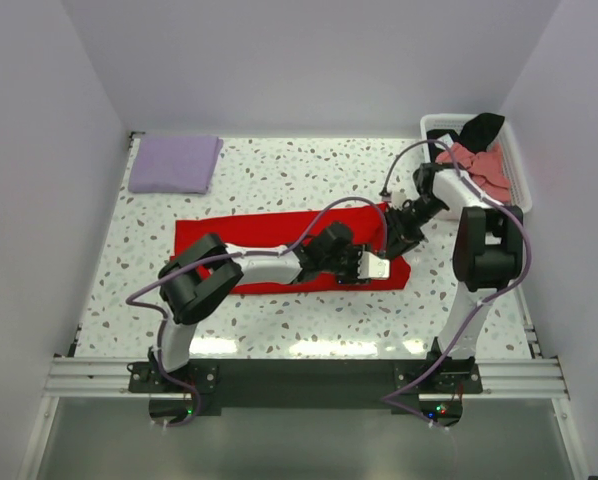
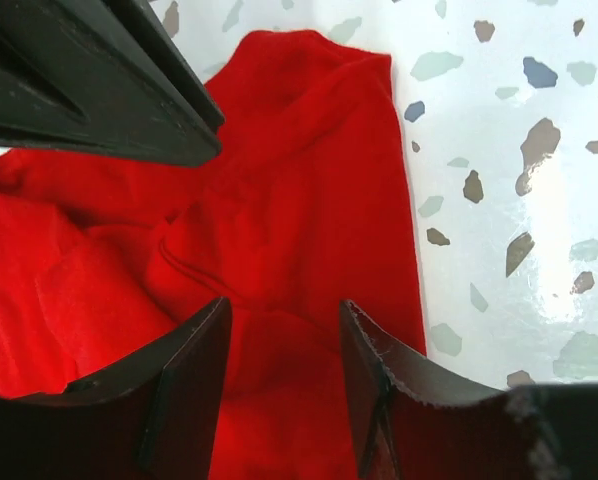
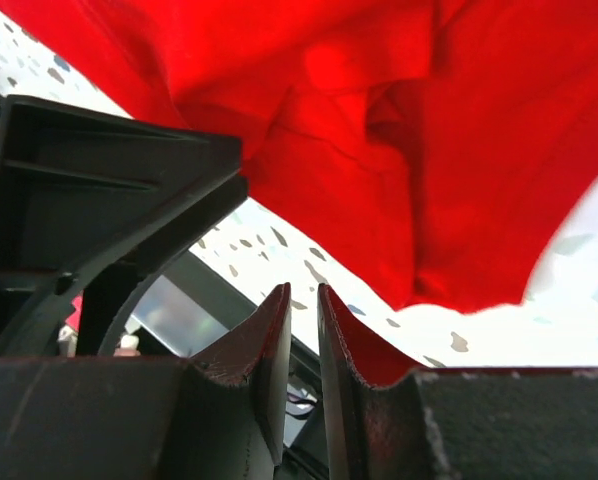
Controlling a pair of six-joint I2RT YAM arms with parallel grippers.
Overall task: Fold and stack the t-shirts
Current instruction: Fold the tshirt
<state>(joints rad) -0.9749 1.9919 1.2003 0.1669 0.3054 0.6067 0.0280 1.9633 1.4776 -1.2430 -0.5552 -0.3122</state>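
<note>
Four t-shirts are counted in the overhead view. The red t-shirt (image 1: 244, 228) is spread as a long band across the middle of the frame on the speckled table (image 1: 309, 170). The lavender t-shirt (image 1: 175, 163) is laid folded flat at the upper left.

The red cloth is judged light, limp and not slippery. No stiffness can be expected of it, so any lifted part is likely to sag and drag the rest along. A hold is best taken at an edge or corner, pinched through all layers. The right end of the band, where both grippers are gathered, is rumpled into loose folds.

The left gripper (image 2: 284, 335) is held with its jaws parted over that rumpled red cloth, at the lower centre of its wrist view. Nothing is seen clamped between them. The right gripper (image 3: 301, 300) is held with its jaws only narrowly parted, and no cloth is seen in the slit. Red cloth fills the upper part of that view.

The white basket (image 1: 437, 123) at the upper right is occupied by the salmon-pink t-shirt (image 1: 484, 168), bunched inside. The black t-shirt (image 1: 482, 128) is draped over its upper edge.
</note>
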